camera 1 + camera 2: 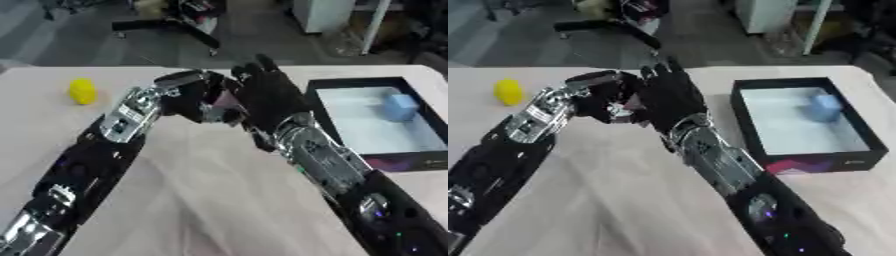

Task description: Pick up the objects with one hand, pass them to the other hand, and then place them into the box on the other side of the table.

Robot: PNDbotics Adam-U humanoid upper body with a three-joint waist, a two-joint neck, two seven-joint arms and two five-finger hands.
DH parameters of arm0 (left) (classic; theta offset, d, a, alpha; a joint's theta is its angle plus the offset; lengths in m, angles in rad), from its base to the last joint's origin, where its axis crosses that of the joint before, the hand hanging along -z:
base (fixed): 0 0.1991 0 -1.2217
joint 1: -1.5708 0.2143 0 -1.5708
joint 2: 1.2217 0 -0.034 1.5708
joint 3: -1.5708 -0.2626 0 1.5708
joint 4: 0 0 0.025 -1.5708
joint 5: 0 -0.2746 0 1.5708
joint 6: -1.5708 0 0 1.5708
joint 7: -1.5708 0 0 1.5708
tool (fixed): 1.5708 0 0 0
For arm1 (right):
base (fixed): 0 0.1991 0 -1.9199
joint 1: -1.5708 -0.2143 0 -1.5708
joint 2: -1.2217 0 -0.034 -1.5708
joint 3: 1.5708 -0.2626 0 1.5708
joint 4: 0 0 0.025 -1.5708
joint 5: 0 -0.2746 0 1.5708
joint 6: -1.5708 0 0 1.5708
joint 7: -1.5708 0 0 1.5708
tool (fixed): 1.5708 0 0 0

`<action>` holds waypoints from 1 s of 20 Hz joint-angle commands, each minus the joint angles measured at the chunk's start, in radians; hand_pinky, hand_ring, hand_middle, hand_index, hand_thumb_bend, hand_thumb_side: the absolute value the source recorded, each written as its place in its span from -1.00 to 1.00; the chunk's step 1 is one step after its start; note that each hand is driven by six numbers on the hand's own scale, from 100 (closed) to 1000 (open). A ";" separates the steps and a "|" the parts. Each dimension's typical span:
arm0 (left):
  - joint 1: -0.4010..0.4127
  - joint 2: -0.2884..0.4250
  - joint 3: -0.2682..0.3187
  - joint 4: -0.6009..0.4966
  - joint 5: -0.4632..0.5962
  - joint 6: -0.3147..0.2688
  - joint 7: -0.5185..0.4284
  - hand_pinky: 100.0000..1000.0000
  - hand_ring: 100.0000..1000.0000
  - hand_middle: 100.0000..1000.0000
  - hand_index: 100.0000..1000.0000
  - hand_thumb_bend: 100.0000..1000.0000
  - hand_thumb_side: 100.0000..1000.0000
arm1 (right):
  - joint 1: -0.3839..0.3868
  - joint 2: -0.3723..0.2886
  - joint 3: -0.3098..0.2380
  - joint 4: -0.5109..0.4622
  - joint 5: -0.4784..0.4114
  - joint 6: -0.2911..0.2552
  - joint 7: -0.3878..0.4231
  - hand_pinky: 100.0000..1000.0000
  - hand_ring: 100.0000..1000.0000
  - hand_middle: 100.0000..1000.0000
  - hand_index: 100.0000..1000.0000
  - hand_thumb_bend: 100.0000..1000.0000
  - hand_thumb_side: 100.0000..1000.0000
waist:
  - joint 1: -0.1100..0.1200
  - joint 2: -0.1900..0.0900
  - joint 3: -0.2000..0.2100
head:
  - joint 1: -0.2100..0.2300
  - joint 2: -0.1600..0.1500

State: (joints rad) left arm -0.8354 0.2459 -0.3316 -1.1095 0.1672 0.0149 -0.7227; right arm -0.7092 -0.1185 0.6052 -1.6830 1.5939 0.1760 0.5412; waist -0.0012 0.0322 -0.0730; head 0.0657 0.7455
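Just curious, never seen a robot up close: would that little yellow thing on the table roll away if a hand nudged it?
Probably. The yellow object looks rounded and lies free on the flat table, so a nudge may roll it. It looks small, so likely light.

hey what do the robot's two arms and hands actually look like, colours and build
Both arms are mostly black with silver metal sections at the forearms and joints. The left hand and right hand are black with fingers. Small lit dots, green and purplish, show on the right arm near the bottom edge.

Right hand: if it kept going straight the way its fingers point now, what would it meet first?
Probably nothing on the table. The right hand points up and away toward the table's far edge, with the left hand beside it, not ahead. Depth is unclear.
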 commanded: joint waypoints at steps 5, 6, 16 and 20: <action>-0.027 0.011 -0.007 -0.038 -0.003 -0.022 -0.068 0.38 0.14 0.04 0.34 0.28 -0.44 | -0.019 0.000 -0.010 -0.019 0.000 0.031 -0.135 1.00 0.55 0.39 -0.32 -1.00 -0.95 | 0.003 -0.016 0.001 | 0.003 0.000; -0.027 0.013 -0.007 -0.039 -0.009 -0.030 -0.087 0.40 0.16 0.07 0.38 0.42 -0.41 | -0.019 0.001 -0.011 -0.018 -0.002 0.036 -0.154 1.00 0.55 0.38 -0.34 -1.00 -0.94 | 0.003 -0.016 0.001 | 0.003 0.000; -0.028 0.043 0.021 -0.035 -0.104 -0.198 -0.184 0.69 0.56 0.53 0.86 1.00 -0.11 | -0.017 0.000 -0.028 -0.004 0.005 0.038 -0.218 1.00 0.55 0.37 -0.40 -0.93 -0.83 | 0.002 -0.016 0.000 | -0.039 -0.013; -0.029 0.070 0.062 -0.017 -0.227 -0.278 -0.184 0.74 0.62 0.64 0.94 1.00 -0.08 | -0.013 -0.007 -0.046 -0.013 0.021 0.038 -0.223 1.00 0.55 0.36 -0.40 -0.93 -0.82 | 0.002 -0.016 -0.002 | -0.046 -0.012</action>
State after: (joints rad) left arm -0.8616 0.2901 -0.2715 -1.1225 -0.0154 -0.2274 -0.8870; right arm -0.6955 -0.1115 0.6119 -1.6820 1.5918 0.2035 0.3313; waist -0.0015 0.0321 -0.0743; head 0.0244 0.7446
